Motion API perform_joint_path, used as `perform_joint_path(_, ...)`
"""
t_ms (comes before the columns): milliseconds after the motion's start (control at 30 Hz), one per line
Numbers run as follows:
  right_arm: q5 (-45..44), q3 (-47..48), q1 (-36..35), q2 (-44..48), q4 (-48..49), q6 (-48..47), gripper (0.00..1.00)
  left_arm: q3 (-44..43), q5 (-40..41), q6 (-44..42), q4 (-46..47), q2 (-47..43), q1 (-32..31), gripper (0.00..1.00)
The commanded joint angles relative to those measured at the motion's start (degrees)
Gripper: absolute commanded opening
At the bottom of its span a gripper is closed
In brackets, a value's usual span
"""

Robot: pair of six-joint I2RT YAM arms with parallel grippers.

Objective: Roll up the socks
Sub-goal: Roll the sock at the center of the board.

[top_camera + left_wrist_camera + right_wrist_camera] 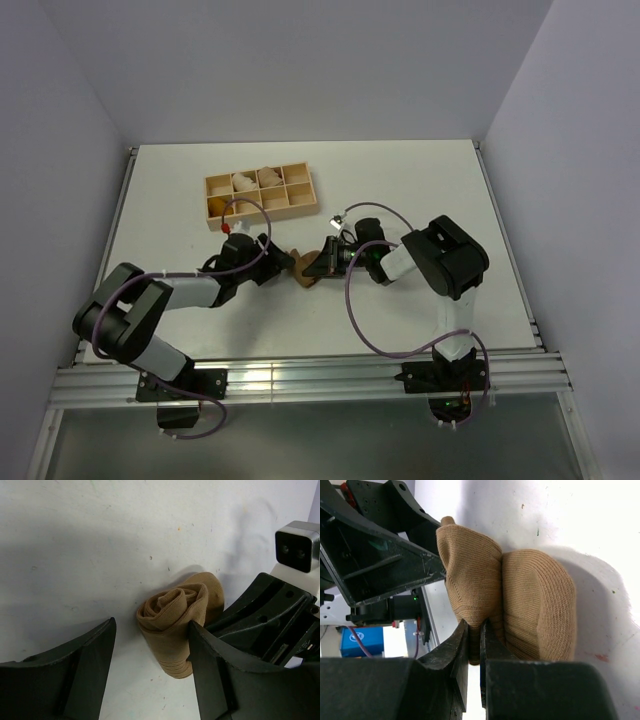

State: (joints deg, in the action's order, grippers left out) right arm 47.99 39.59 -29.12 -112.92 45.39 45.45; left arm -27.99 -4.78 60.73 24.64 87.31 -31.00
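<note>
The socks [303,272] lie mid-table as a tan-brown rolled bundle between my two grippers. In the left wrist view the roll [172,617] shows its spiral end. My left gripper [152,630] is open around it: the right finger [210,655] touches the roll's side, while the left finger [95,655] stands apart from it. In the right wrist view my right gripper [474,627] is shut on a fold of the sock fabric [475,575], beside a rounded lobe [540,605]. From above, the left gripper [283,268] and right gripper [320,266] meet at the bundle.
A wooden tray [262,192] with several compartments stands behind the grippers, with pale rolled bundles [243,183] in its back cells. The right gripper's body [265,615] and its camera [297,545] crowd the roll's right side. White walls enclose the table.
</note>
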Motion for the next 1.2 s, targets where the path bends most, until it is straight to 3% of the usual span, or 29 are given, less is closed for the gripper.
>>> perform_joint_path(0, -1.6, -3.1, 0.1, -3.4, -6.2, -0.1, 0.0, -1.2, -2.0, -1.0, 2.2, 1.5, -1.8, 0.65)
perform_joint_path(300, -1.4, -2.9, 0.2, -3.7, -6.9, -0.7, 0.0, -3.0, -0.5, -1.6, 1.5, 5.7, -3.6, 0.6)
perform_joint_path(600, -2.5, -2.7, 0.1, -1.9, -8.9, -3.3, 0.03, -3.2, 0.0, -1.8, 0.8, 7.0, -3.7, 0.34)
perform_joint_path(733, -6.0, -3.0, 0.1, 3.9, -13.3, -7.6, 0.21, -3.6, 0.7, -2.5, -0.5, 6.3, -3.7, 0.17)
perform_joint_path(900, -18.3, -2.2, -1.1, 15.4, -26.3, -17.4, 0.39, -4.7, 1.8, -2.9, -3.1, 5.5, -4.2, 0.03)
perform_joint_path(1067, -38.0, 0.6, -7.2, 27.5, -39.9, -25.0, 0.51, -6.2, 2.8, -3.9, -5.1, 5.4, -5.1, 0.02)
perform_joint_path(1167, -50.6, 3.6, -14.5, 29.7, -46.0, -28.2, 0.55, -6.6, 3.3, -4.2, -6.1, 5.4, -5.5, 0.02)
